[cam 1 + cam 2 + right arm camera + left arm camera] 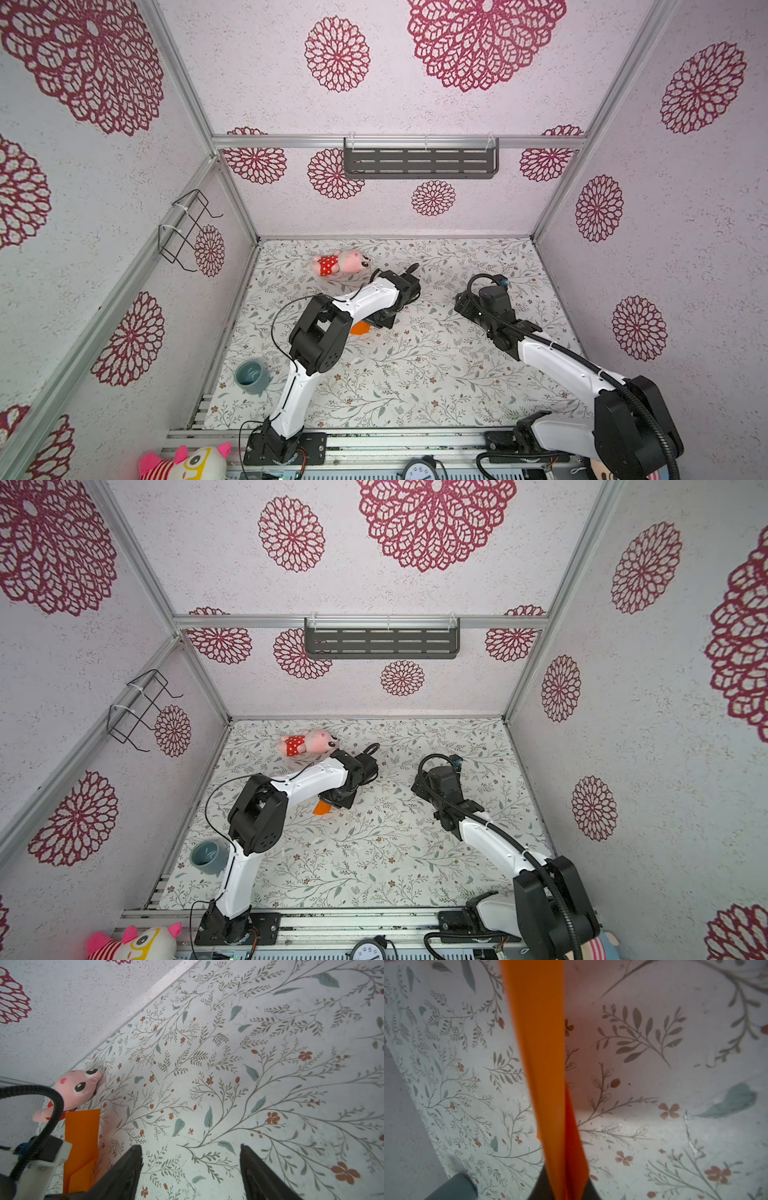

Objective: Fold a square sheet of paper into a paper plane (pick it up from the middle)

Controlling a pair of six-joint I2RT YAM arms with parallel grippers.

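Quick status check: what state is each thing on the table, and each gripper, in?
orange paper: folded narrow, not yet a plane.
left gripper: jaws shut on the orange paper.
right gripper: jaws open, empty.
pink plush toy: lying down.
grey cup: upright.

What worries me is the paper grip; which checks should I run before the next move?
1. The orange paper lies between the jaws of the left pincer: ok.
2. The left pincer's hold is firm: cannot tell.
3. The right pincer is open and empty: ok.
4. The pink plush toy is apart from the paper: ok.
5. The table ahead of the right pincer is bare: ok.
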